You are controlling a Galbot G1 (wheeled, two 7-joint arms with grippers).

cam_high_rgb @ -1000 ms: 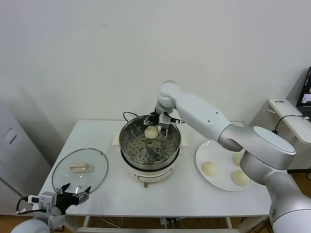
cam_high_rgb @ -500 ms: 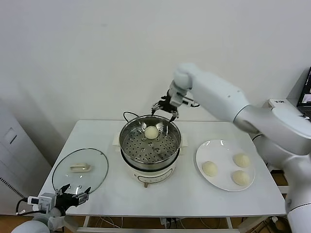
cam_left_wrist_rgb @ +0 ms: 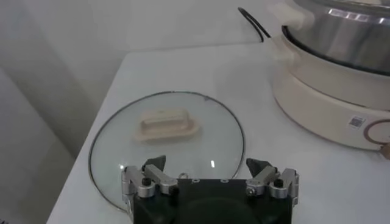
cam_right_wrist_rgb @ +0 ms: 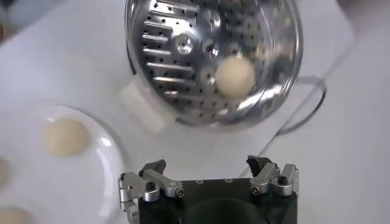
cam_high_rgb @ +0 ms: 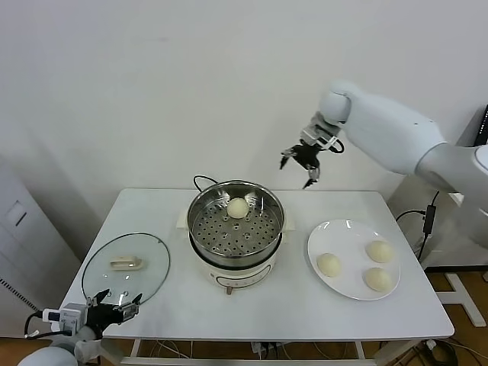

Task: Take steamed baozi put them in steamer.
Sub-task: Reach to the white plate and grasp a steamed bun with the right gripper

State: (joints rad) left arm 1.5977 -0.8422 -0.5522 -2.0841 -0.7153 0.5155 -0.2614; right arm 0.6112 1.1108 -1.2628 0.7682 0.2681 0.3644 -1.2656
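The steel steamer (cam_high_rgb: 235, 227) stands mid-table on its cream base, with one baozi (cam_high_rgb: 238, 207) lying at the back of its perforated floor. Three more baozi (cam_high_rgb: 329, 264) rest on the white plate (cam_high_rgb: 347, 235) to the right. My right gripper (cam_high_rgb: 303, 165) hangs open and empty, high above the gap between steamer and plate. Its wrist view looks down on the steamer (cam_right_wrist_rgb: 201, 55), the baozi (cam_right_wrist_rgb: 235, 76) inside and a plate baozi (cam_right_wrist_rgb: 65, 136), with the right gripper (cam_right_wrist_rgb: 207, 164) well clear of them. My left gripper (cam_high_rgb: 114, 299) is parked open at the table's front left corner.
A round glass lid (cam_high_rgb: 126, 267) with a cream handle lies flat at the front left, just ahead of the left gripper (cam_left_wrist_rgb: 206, 163). A black cord (cam_high_rgb: 200, 181) runs behind the steamer. The wall stands close behind the table.
My right gripper has lifted out of the steamer and swung up and to the right, leaving the baozi in the basket. The left arm has not moved.
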